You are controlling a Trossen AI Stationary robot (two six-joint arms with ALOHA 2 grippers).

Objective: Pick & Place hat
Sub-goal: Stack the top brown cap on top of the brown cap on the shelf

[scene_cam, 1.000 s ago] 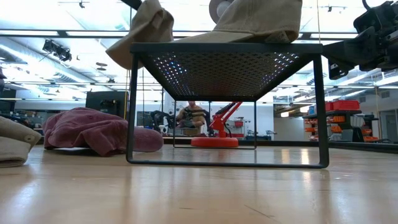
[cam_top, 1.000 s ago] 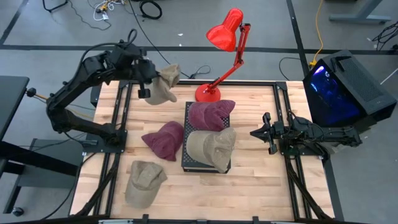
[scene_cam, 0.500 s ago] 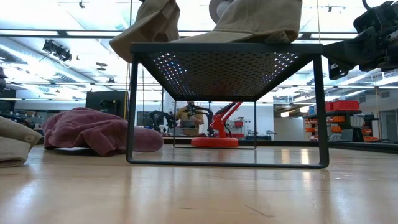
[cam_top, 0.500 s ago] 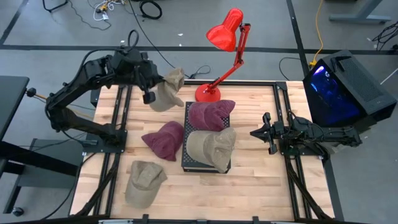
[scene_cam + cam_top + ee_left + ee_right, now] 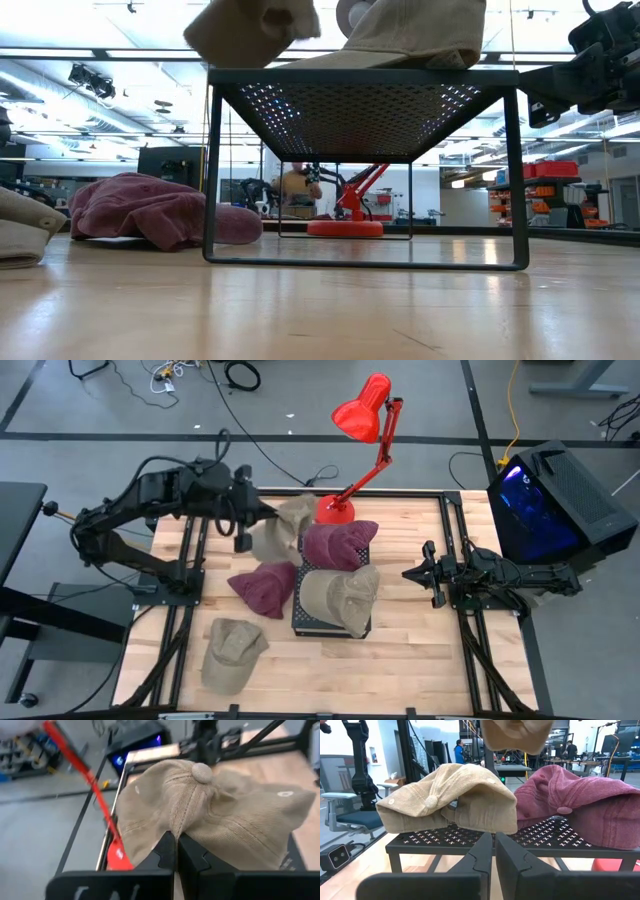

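L pincer (image 5: 176, 840) clamps tan hat (image 5: 210, 815) above rack (image 5: 300, 615)

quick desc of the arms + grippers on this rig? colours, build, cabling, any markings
Both arms are matte black, jointed links on black bases at the table's sides. Left arm has a black cable looping above its upper links; right arm is the same build. Left gripper and right gripper each have two flat black fingers with notched, stepped inner edges. No legible markings show.

Rack (image 5: 297, 622) crowded; tan hat on front-left table (image 5: 400, 670)
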